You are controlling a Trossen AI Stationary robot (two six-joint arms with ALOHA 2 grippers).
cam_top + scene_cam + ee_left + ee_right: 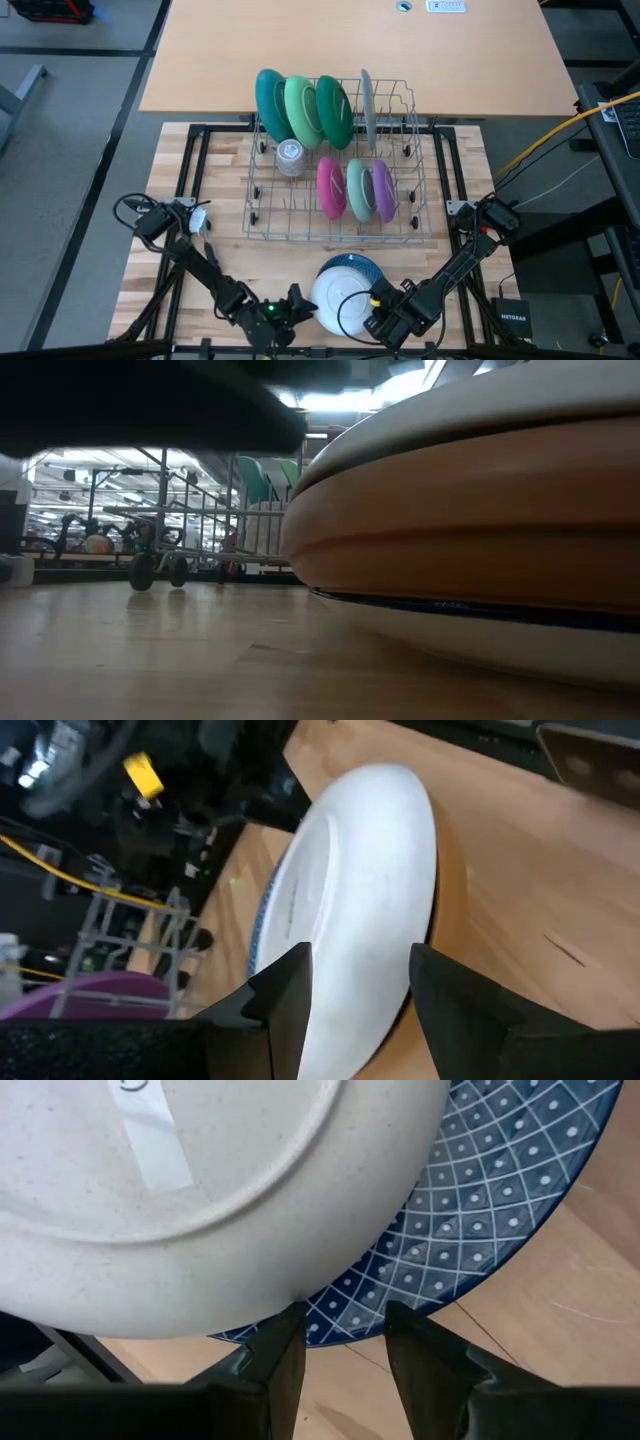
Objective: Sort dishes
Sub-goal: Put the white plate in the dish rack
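Observation:
A white dish (340,295) lies upside down on a blue patterned plate (352,264) near the table's front edge. In the low view a tan layer (480,530) shows between them. My left gripper (303,303) comes nearly level from the left. It is open by the white dish's rim (350,1020), with its fingers (290,995) apart. My right gripper (383,318) points down over the right side of the blue plate's rim (350,1330). It is open, with the plate's edge and bare table showing between its fingers. My left gripper is by the white dish's left rim (350,1020), coming nearly level from the table's left. I cannot tell whether the fingers touch the dish. The dish lies on the stack.
A wire dish rack (300,225) stands mid-table. It holds upright teal and green plates (300,110), a grey plate (367,105), smaller pink, teal and purple dishes (355,188) and a clear cup (290,157). Bare wood lies between the rack and the stack.

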